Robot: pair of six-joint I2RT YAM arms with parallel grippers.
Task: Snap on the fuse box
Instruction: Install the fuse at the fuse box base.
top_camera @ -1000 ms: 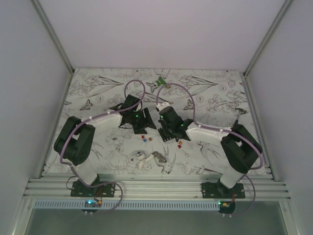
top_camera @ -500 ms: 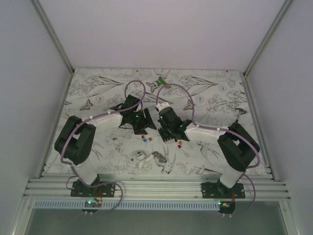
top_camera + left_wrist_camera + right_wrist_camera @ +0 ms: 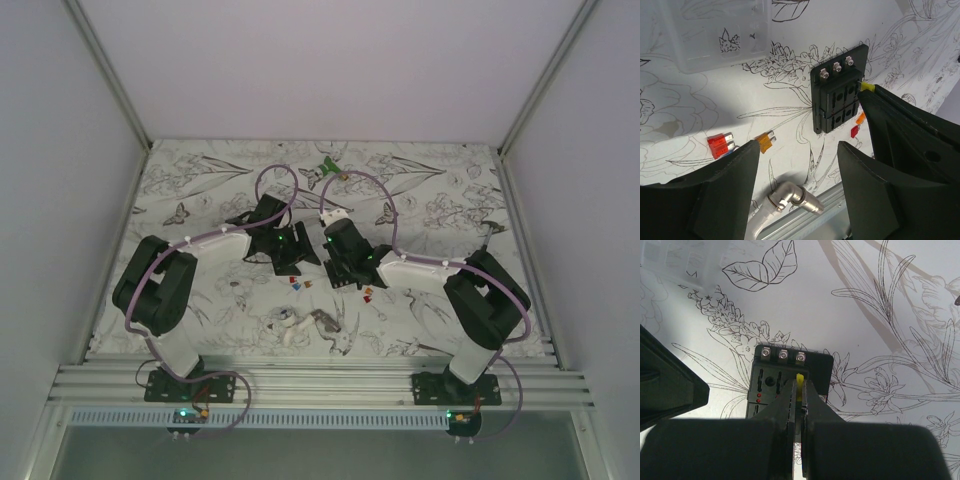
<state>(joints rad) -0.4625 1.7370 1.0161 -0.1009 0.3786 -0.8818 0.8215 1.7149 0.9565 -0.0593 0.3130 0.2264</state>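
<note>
The fuse box is a black block with three screws along its far edge, lying flat on the flower-printed table. It also shows in the right wrist view, directly under my right gripper. That gripper is shut on a small yellow fuse, held tip-down at the box's slotted face. In the top view the right gripper covers the box. My left gripper is open and empty, hovering left of the box, and also shows in the top view.
A clear plastic cover lies beyond the left gripper. Loose red and orange fuses lie on the table, with more beside the box. A metal elbow fitting and a green object lie around.
The right arm's elbow has shifted slightly left, and its gripper has stayed over the fuse box. The left arm has barely moved.
</note>
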